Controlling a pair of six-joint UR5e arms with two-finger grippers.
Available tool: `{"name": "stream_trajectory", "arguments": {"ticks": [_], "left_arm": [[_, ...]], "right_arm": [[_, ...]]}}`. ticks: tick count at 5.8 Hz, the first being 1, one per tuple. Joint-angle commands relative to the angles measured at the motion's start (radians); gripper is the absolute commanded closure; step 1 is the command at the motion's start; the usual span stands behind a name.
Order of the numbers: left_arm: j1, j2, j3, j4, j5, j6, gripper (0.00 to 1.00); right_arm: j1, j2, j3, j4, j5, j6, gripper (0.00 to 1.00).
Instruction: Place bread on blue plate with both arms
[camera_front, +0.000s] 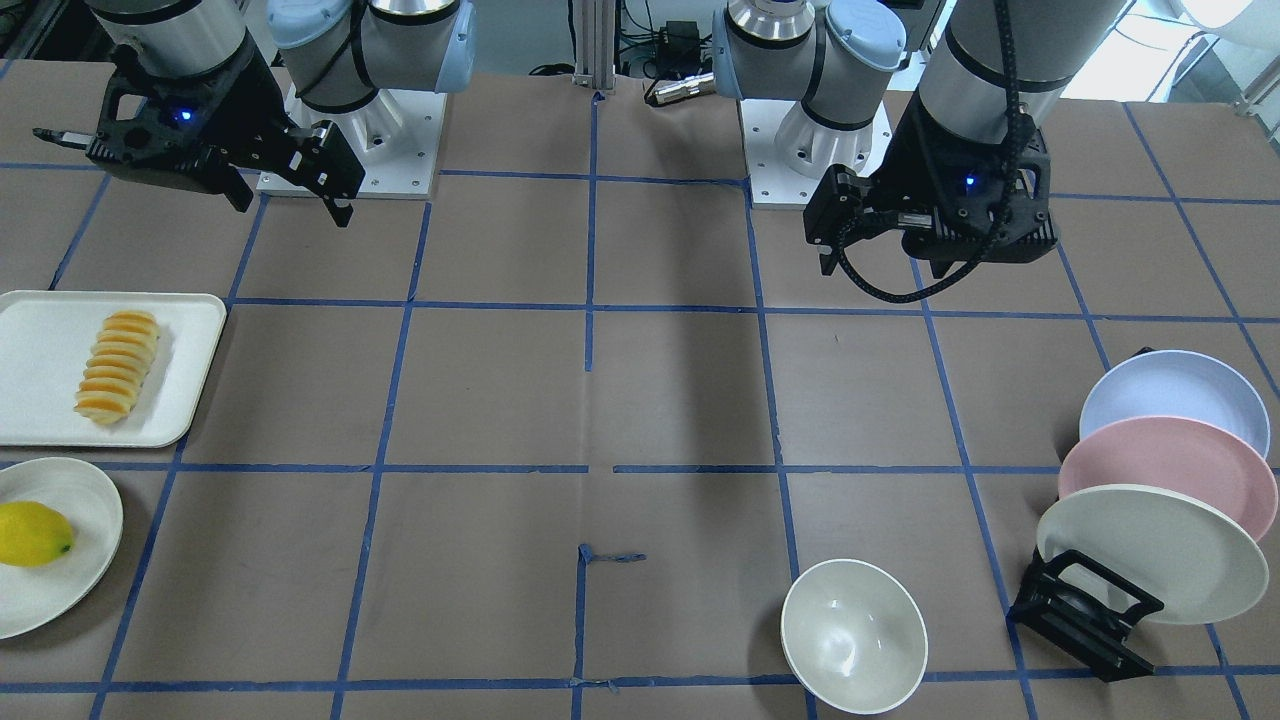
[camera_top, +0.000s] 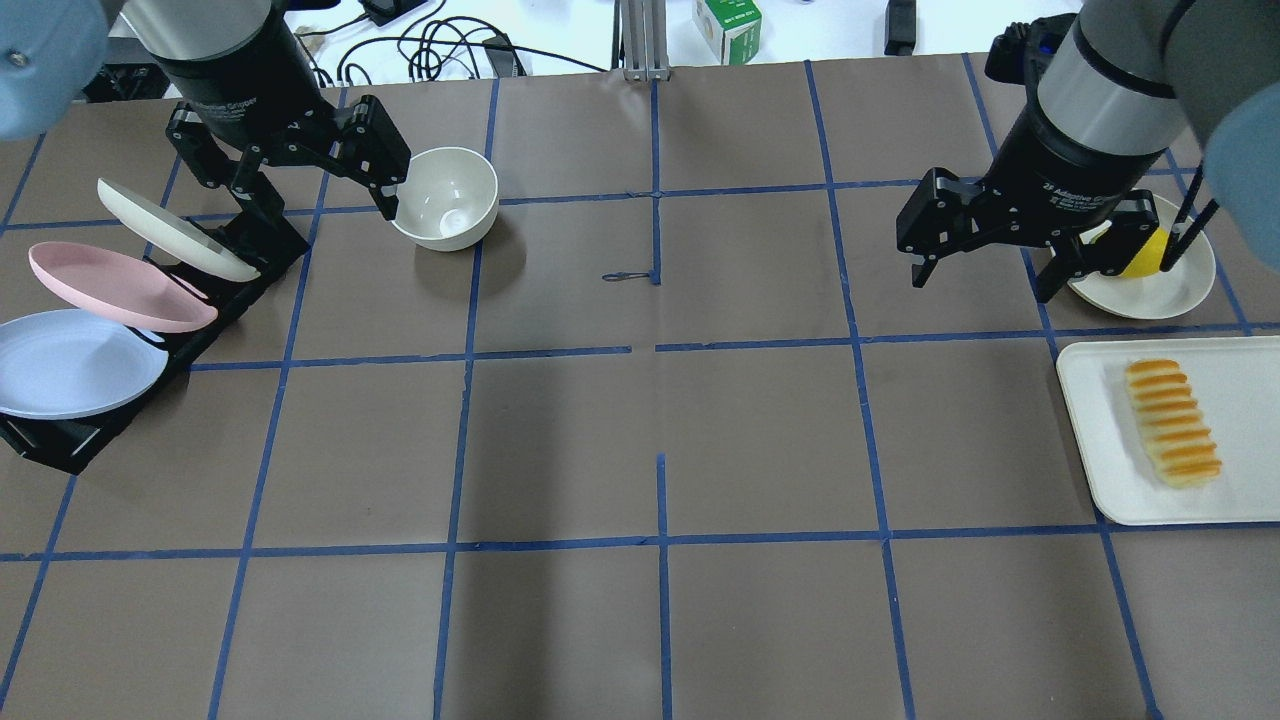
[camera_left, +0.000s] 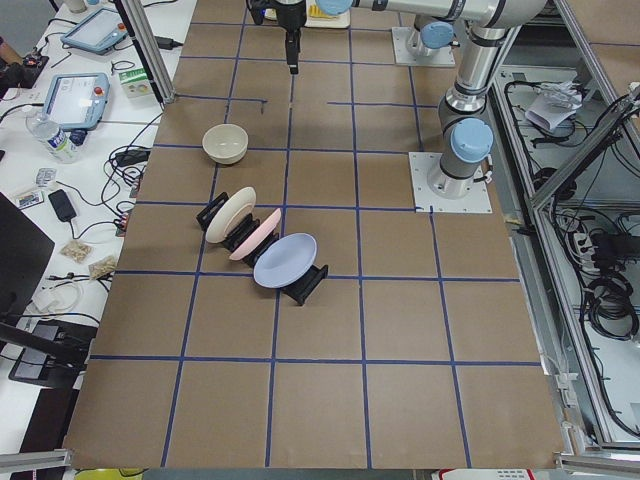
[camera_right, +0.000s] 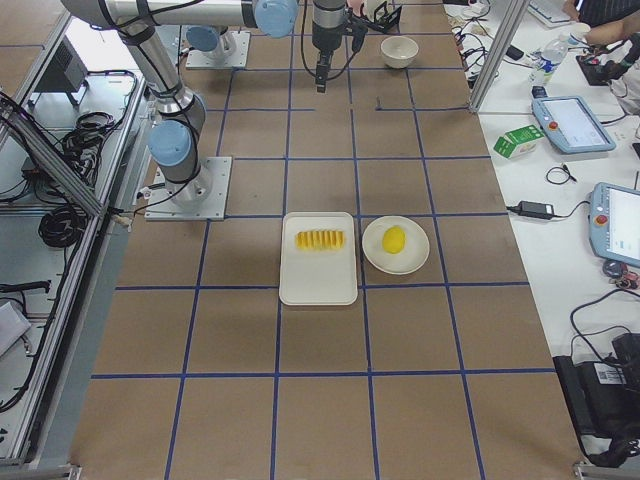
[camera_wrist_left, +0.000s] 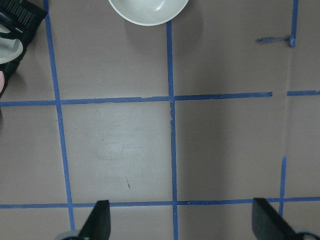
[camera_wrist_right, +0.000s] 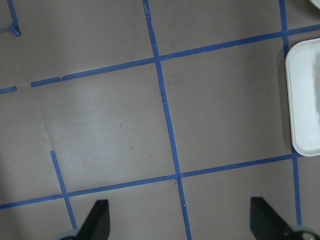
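Note:
The bread (camera_front: 117, 366) is a ridged loaf with orange-brown tops and lies on a white tray (camera_front: 40, 330) at the robot's right; it also shows in the overhead view (camera_top: 1172, 422). The blue plate (camera_front: 1175, 400) stands tilted in a black rack (camera_front: 1085, 610) at the robot's left, nearest the robot, and shows in the overhead view (camera_top: 75, 362). My left gripper (camera_top: 318, 205) is open and empty, above the table, nearer the robot than the rack and a bowl. My right gripper (camera_top: 985, 275) is open and empty, above the table and left of the tray. Both wrist views show spread fingertips (camera_wrist_left: 100, 220) (camera_wrist_right: 97, 220) over the table.
A pink plate (camera_front: 1160, 475) and a cream-white plate (camera_front: 1150, 550) stand in the same rack. A white bowl (camera_front: 853, 635) sits near the rack. A lemon (camera_front: 33, 533) lies on a small white plate (camera_front: 90, 560) beyond the tray. Blue tape lines grid the brown table.

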Motion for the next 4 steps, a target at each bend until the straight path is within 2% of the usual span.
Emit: {"name": "stream_trajectory", "arguments": {"ticks": [1,4], "left_arm": [[0.000,0.003,-0.005,0.000,0.000,0.000,0.00],[0.000,0.005,-0.006,0.000,0.000,0.000,0.00]], "right_arm": [[-0.001,0.002,0.002,0.005,-0.012,-0.007,0.00],[-0.069,0.015,0.002,-0.003,-0.013,-0.073,0.00]]}}
